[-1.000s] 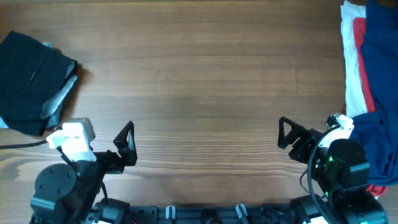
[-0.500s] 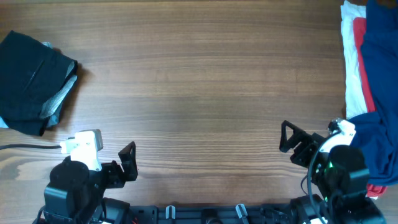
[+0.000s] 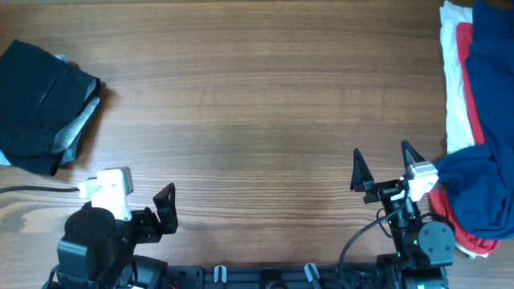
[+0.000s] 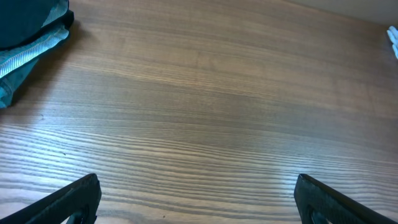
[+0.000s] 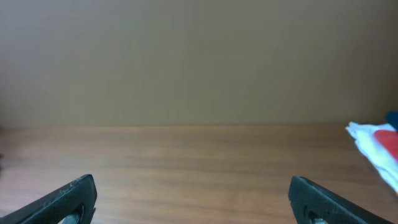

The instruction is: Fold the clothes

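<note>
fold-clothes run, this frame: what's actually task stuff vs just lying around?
For the job:
- black garment, bundled at far left
- blue garment, red garment, white garment, piled at the right edge

Lying about:
- black cable by the left arm
- wooden table

Brown wooden table (image 3: 257, 104), grain running left to right, plain beige wall (image 5: 199, 62) beyond its far edge

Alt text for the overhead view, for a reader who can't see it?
A folded black garment lies at the left edge of a wooden table, a pile of blue, red and white clothes at its right. The left pincer and right pincer sit open and empty at the near edge.
</note>
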Robot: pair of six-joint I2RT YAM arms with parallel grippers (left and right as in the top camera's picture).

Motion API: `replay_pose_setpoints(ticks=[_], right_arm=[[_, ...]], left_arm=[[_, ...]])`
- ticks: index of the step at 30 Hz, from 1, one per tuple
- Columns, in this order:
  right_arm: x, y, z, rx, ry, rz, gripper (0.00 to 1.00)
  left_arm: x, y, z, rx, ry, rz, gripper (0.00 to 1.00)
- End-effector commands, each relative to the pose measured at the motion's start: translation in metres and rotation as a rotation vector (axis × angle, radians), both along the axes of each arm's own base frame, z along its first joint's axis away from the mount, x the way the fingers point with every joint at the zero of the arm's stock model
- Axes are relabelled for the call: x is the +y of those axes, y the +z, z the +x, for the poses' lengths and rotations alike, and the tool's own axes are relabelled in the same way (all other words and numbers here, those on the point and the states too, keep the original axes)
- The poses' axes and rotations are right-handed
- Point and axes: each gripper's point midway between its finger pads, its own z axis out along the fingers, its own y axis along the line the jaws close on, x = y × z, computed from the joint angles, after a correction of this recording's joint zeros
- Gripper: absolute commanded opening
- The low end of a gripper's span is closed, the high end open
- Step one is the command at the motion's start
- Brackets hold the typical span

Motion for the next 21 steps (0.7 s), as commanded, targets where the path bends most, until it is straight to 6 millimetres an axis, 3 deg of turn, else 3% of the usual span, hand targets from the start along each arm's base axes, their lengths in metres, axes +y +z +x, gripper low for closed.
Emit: replay_pose_setpoints(ticks=[1,2,3,6,9,11,13,15,16,18,21], right_arm=[[0.016,-0.021,-0.001,-0.025,0.085,-0.216,1.0],[0.015,-0.035,0.002,0.004,0.082,-0.2,1.0],[0.013,-0.036,0.003,0.008,0.073,-0.202,1.0],[0.001,-0.034,0.005,0.008,0.007,-0.196,1.0],[-0.013,-0.015,0.007,-0.064,-0.082,-0.162,1.0],[-0.014,-0.018,0.007,-0.051,-0.082,-0.166,1.0],[-0.016,-0.039,0.009,0.046,-0.084,-0.096,1.0],[-0.029,-0.028,0.009,0.013,-0.154,-0.024,1.0],[-0.03,-0.022,0.009,-0.011,-0.162,-0.039,1.0],[-0.025,-0.039,0.009,0.058,-0.135,-0.032,1.0],[-0.02,-0.038,0.009,0.058,-0.104,-0.011,1.0]], left_arm=[[0.003,0.0,0.0,-0.006,0.018,0.002,1.0],[0.003,0.0,0.0,-0.006,0.018,0.002,1.0],[0.003,0.0,0.0,-0.006,0.018,0.002,1.0],[0.003,0.0,0.0,-0.006,0.018,0.002,1.0],[0.003,0.0,0.0,-0.006,0.018,0.002,1.0],[0.003,0.0,0.0,-0.006,0.018,0.002,1.0],[0.003,0.0,0.0,-0.006,0.018,0.002,1.0],[0.003,0.0,0.0,-0.006,0.018,0.002,1.0],[0.003,0.0,0.0,-0.006,0.018,0.002,1.0],[0.003,0.0,0.0,-0.006,0.018,0.002,1.0],[0.003,0.0,0.0,-0.006,0.018,0.002,1.0]])
